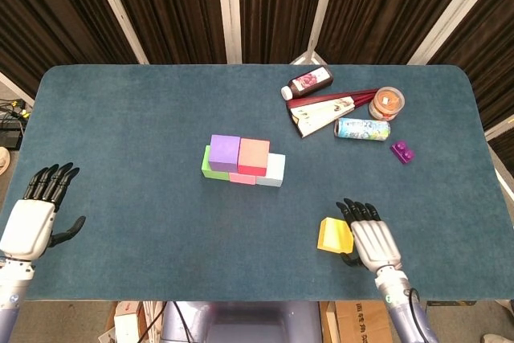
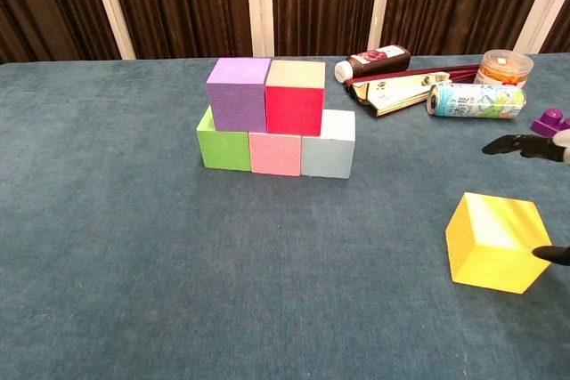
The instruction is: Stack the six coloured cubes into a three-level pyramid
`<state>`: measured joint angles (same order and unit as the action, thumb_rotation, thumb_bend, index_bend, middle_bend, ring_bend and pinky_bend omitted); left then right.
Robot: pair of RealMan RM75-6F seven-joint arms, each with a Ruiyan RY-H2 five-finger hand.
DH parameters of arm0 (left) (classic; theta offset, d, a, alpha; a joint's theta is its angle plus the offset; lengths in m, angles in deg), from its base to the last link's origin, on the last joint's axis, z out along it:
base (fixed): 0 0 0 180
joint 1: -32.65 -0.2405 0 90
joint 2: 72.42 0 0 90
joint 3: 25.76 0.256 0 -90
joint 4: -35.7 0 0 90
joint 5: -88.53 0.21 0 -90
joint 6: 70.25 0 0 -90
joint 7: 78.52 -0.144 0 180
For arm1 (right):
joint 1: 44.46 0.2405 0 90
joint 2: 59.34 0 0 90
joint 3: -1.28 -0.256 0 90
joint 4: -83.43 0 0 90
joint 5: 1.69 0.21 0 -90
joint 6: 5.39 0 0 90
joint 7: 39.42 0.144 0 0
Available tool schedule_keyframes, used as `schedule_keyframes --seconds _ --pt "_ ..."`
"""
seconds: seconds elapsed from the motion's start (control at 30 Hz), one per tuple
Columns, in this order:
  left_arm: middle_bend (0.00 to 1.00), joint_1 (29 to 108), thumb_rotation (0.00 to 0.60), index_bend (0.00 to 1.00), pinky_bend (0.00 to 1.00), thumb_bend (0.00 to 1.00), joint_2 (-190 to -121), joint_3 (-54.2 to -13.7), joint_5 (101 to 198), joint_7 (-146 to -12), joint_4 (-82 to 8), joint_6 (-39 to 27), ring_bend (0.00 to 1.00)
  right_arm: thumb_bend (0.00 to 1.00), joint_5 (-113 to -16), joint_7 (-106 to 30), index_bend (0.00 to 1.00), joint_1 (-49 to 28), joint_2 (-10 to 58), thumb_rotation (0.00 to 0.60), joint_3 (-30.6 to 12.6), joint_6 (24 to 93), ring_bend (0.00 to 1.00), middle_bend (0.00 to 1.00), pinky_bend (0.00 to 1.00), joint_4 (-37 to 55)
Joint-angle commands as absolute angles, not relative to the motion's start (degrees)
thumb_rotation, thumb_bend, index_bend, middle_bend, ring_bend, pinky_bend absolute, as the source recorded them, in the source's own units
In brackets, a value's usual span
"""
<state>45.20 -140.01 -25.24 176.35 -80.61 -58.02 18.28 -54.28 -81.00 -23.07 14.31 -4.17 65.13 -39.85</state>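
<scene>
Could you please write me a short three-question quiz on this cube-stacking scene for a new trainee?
1. True or false: the yellow cube already sits on top of the stack.
2. How many cubes form the bottom row? A) two B) three C) four
3. Which hand is beside the yellow cube?

Key
1. False; it lies alone on the table.
2. B: green cube, pink cube, pale blue cube.
3. The right hand; the left hand is far off.
</scene>
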Motion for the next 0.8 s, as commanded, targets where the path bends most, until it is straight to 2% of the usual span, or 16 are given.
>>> schedule_keyframes --seconds 0.03,0.5,0.8 --pt "0.03 45.23 0.600 0.07 0.00 0.37 -140.63 -25.44 176.51 -80.17 -57.08 17.58 0.00 0.29 -50.29 -84.11 0.00 -20.72 16.52 0.600 -5.14 66.29 0.00 0.02 0.00 -40.24" --pt "0.02 43.67 0.600 0.07 0.00 0.37 -142.10 -27.00 175.77 -83.00 -56.73 18.53 0.00 0.29 -43.04 -87.13 0.05 -15.91 22.83 0.600 -5.94 68.61 0.00 0.10 0.00 -37.01" --pt "0.01 43.37 0.600 0.07 0.00 0.37 -142.08 -27.85 174.93 -83.02 -56.68 17.75 0.00 0.29 -40.89 -89.55 0.12 -15.15 24.90 0.600 -5.72 74.21 0.00 0.18 0.00 -36.98"
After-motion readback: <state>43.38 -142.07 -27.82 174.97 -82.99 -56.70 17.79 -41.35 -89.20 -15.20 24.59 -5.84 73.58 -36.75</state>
